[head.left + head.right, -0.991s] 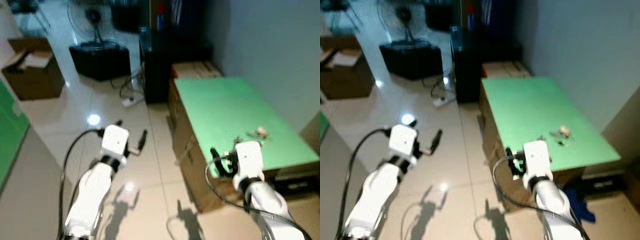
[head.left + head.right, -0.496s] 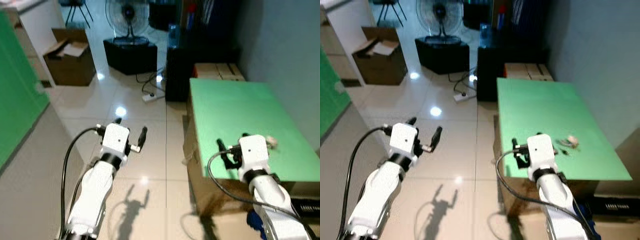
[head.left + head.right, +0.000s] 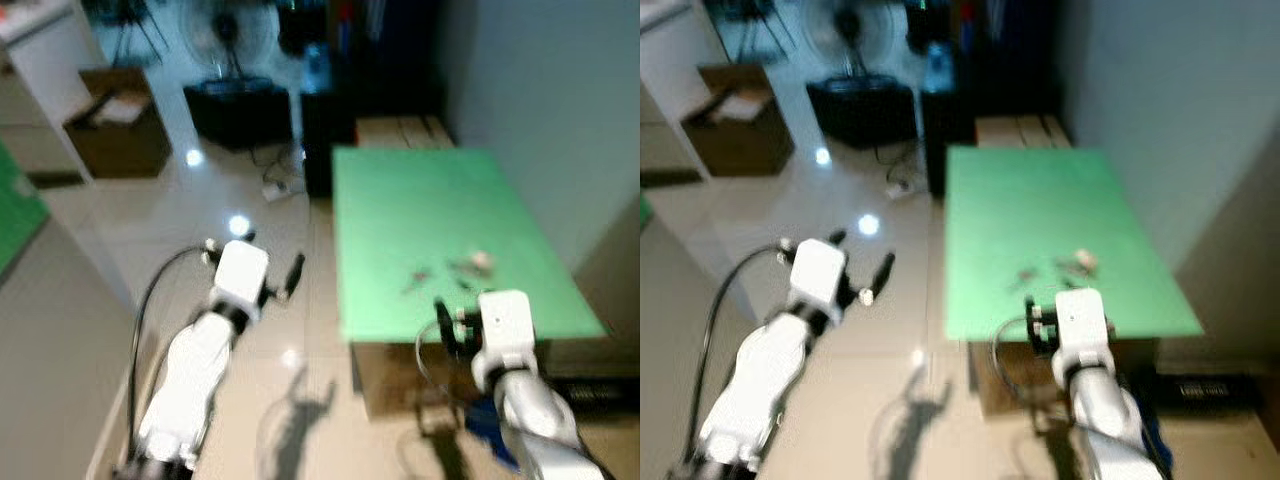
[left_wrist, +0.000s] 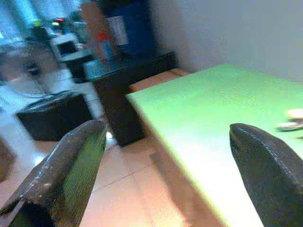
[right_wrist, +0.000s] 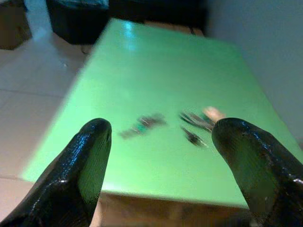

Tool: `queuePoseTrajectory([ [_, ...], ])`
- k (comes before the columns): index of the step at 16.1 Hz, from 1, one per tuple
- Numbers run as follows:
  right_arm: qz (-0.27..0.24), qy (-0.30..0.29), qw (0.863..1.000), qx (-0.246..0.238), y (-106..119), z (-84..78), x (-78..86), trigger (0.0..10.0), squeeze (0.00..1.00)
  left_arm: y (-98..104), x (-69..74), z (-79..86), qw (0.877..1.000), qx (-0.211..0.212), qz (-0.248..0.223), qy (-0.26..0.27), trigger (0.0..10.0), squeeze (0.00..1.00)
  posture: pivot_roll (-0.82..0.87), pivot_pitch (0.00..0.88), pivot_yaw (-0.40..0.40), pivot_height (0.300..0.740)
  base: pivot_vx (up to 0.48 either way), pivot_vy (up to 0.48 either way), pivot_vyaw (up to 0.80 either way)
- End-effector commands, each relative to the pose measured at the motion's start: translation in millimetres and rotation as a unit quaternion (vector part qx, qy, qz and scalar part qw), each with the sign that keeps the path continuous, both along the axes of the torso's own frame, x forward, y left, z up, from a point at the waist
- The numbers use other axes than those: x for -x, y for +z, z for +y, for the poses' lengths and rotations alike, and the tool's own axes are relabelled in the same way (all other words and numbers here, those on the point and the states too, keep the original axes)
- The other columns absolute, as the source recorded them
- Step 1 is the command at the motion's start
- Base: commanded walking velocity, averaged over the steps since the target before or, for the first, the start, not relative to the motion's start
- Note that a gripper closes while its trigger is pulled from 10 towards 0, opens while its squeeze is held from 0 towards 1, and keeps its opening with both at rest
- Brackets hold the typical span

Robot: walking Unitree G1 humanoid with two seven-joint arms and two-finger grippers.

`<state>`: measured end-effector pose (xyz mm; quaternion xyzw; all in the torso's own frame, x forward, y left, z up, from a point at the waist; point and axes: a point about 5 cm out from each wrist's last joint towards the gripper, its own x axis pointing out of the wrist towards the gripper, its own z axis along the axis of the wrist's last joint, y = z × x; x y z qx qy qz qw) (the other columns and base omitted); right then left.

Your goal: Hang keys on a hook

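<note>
- A green-topped table (image 3: 430,220) stands along a pale grey wall (image 3: 560,110), filling the upper right of the blurred head views, from about 12 to 3 o'clock of the robot.
- Keys (image 5: 196,120), the task's object, lie loose on the green top toward the table's near end, at roughly 1 o'clock from the right gripper, with a pale tag or fob (image 5: 214,113) touching them on the wall side.
- A second small dark cluster (image 5: 142,125) lies just beside the keys at their 9 o'clock; blur hides what it is.
- The right gripper (image 5: 165,161) hangs at the table's near edge, short of the keys, its two black fingers (image 5: 87,161) spread wide with nothing between them.
- The left gripper (image 4: 165,161) is raised over the glossy tiled floor (image 3: 200,210), well apart from the table at its 9 o'clock; its fingers (image 4: 71,165) also stand wide apart and empty.
- At 12 o'clock beyond the table stand a dark cabinet (image 3: 330,120), a floor fan (image 3: 215,35) on a black box (image 3: 235,110), and an open cardboard box (image 3: 115,130) farther toward 10 o'clock.
- Cardboard cartons (image 3: 400,132) sit touching the table's far end.
</note>
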<state>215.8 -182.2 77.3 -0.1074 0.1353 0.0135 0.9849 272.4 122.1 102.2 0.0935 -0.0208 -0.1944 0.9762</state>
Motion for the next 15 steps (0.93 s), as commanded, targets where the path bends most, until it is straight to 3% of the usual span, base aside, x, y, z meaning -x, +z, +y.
queuePoseTrajectory([
  [1,-0.008,-0.007,1.0,0.003,4.4,-1.7,-2.4,10.0,0.0,2.3,-1.3,-1.1,1.0,-0.004,-0.005,-0.008,10.0,0.0,-0.21,0.0,0.077,0.74,0.0,-0.364,0.0],
  [15,-0.008,-0.009,1.0,0.003,4.8,-2.0,-2.0,10.0,0.0,2.7,-2.2,-2.1,1.0,-0.004,-0.006,-0.012,10.0,0.0,-0.21,0.0,0.077,0.74,0.0,-0.364,0.0],
])
